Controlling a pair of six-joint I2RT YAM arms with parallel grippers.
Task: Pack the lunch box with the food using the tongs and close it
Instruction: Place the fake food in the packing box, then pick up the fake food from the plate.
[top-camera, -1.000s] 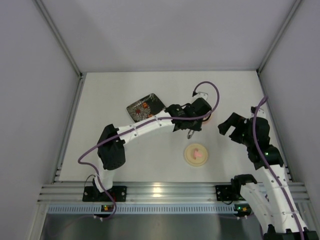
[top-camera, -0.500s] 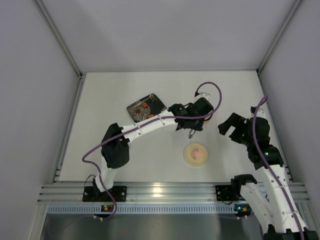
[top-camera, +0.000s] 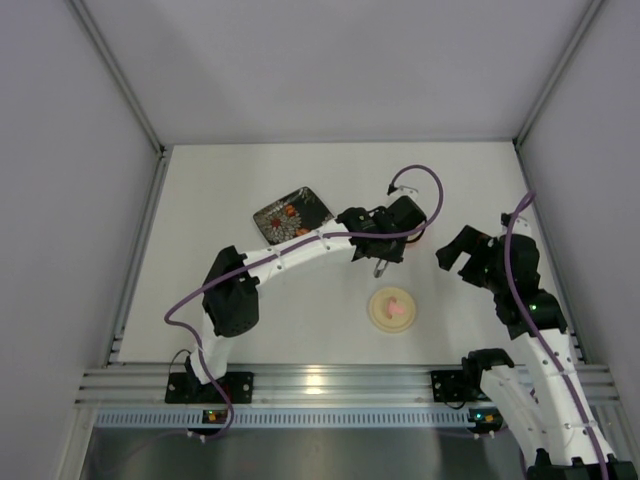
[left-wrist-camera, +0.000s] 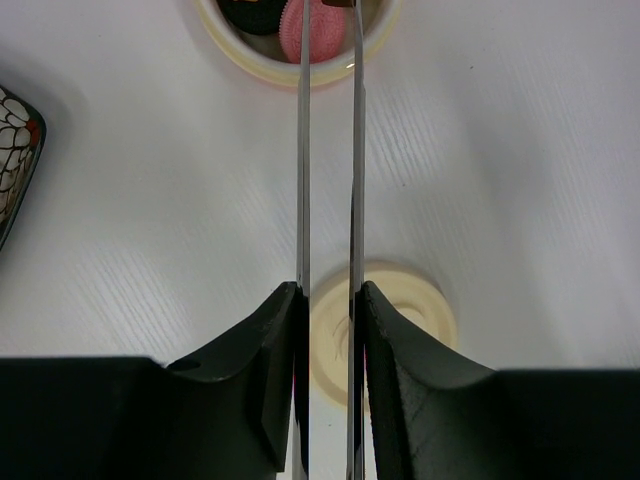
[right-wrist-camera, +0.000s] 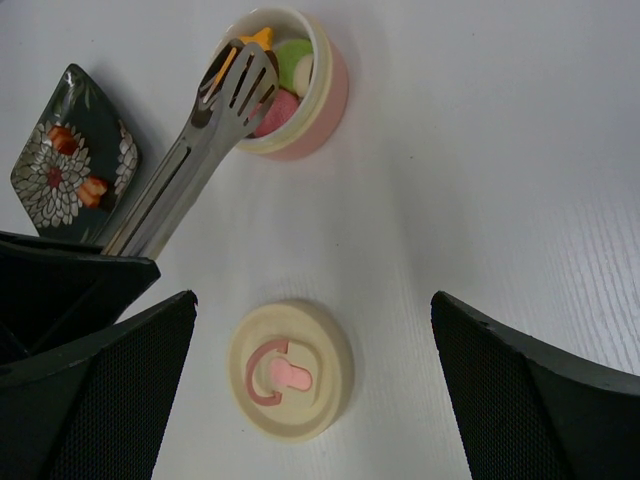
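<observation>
Lunch box (right-wrist-camera: 318, 105) stands open on the table, pink-sided and cream-rimmed, with pink, green, orange and dark food (right-wrist-camera: 283, 62) already inside. Its lid (right-wrist-camera: 290, 370) lies knob up at 6 o'clock from it, well apart. The tongs (right-wrist-camera: 185, 155) reach in from 7 o'clock, their slotted tips over the bowl's mouth and close together. Whether a piece sits between them I cannot tell.

The left gripper (left-wrist-camera: 328, 300) is clamped on the tongs' two arms, squeezing them nearly parallel. The dark floral plate (right-wrist-camera: 40, 175) sits at 9 o'clock from the bowl, and what look like two orange bits lie on it.

This looks like a drop-off. It would go best with the tips kept inside the rim and low. The squeeze should ease only enough for the blades to spring apart, never so far that the tongs slip from the fingers. A straight lift afterwards should keep the blades from hooking the light bowl's rim and tipping it.

The right gripper (top-camera: 460, 252) hangs off to the right of the lid with its jaws wide apart and nothing in them. It looks well placed for the knob once the plate is cleared.
</observation>
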